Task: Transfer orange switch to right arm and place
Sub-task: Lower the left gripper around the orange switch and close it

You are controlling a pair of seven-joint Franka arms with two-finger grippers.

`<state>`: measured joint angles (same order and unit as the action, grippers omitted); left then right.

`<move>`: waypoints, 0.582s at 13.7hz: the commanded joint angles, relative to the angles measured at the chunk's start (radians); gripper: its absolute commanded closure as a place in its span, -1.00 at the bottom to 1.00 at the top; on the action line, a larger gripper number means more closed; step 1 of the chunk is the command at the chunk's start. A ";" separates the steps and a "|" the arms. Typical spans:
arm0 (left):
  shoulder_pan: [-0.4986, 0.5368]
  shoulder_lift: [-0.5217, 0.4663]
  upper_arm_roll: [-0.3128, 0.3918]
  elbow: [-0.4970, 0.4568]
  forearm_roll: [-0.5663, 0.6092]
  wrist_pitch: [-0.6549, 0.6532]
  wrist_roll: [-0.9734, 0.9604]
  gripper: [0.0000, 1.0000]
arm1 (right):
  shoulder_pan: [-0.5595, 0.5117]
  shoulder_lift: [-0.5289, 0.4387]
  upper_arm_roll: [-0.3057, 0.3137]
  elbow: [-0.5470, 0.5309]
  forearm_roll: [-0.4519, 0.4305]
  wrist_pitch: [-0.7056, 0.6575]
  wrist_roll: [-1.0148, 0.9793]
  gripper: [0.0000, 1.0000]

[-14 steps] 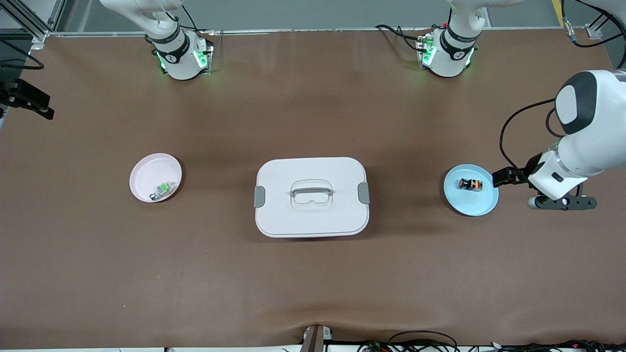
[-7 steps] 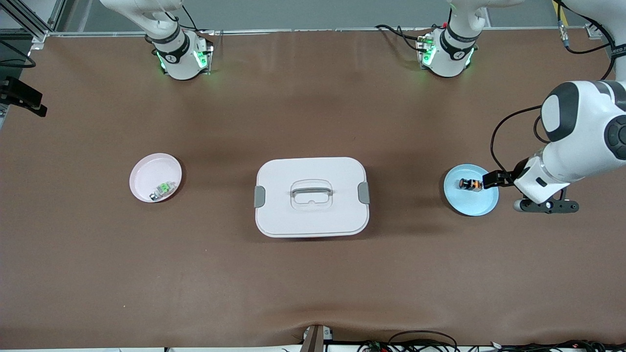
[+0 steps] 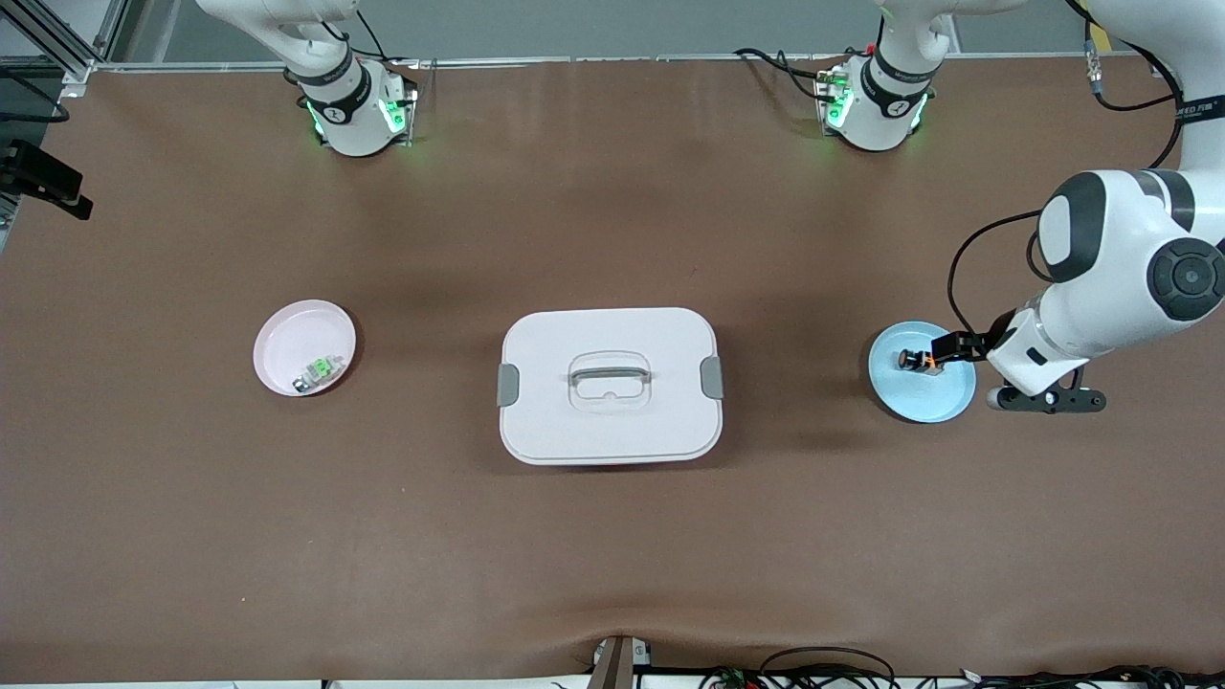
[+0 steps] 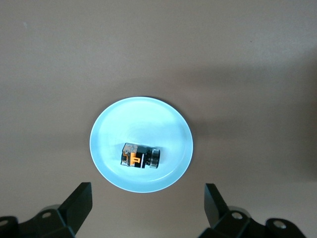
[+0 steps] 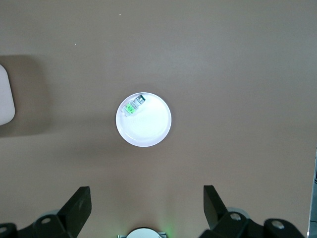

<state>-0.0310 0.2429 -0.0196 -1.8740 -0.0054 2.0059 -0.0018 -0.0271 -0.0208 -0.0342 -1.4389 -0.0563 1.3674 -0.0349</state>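
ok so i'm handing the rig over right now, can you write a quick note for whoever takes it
Left pincer: open, empty, over the round light-blue plate toward the left arm's end of the table.
Right pincer: open, empty, high over the round pale-pink plate; that arm waits.
Small black push-button switch with orange marks: lying on its side in the blue plate, untouched.
Small green-and-silver switch: in the pink plate, not part of this job.
White lidded rectangular box with grey clips: mid-table, shut.
Done: nothing grasped yet.
Left: pick up the orange switch, pass it to the right pincer, place it.
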 commanded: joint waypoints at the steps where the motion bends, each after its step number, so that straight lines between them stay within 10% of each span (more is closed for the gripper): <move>1: 0.003 -0.020 0.001 -0.053 0.015 0.046 0.020 -1.00 | -0.036 -0.027 0.005 -0.032 0.055 0.018 -0.010 -1.00; 8: 0.008 -0.021 0.001 -0.151 0.042 0.147 0.020 -1.00 | -0.102 -0.024 0.000 -0.020 0.138 0.038 -0.095 -1.00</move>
<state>-0.0253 0.2429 -0.0192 -1.9718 0.0184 2.0998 -0.0018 -0.1197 -0.0217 -0.0451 -1.4397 0.0764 1.3965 -0.1116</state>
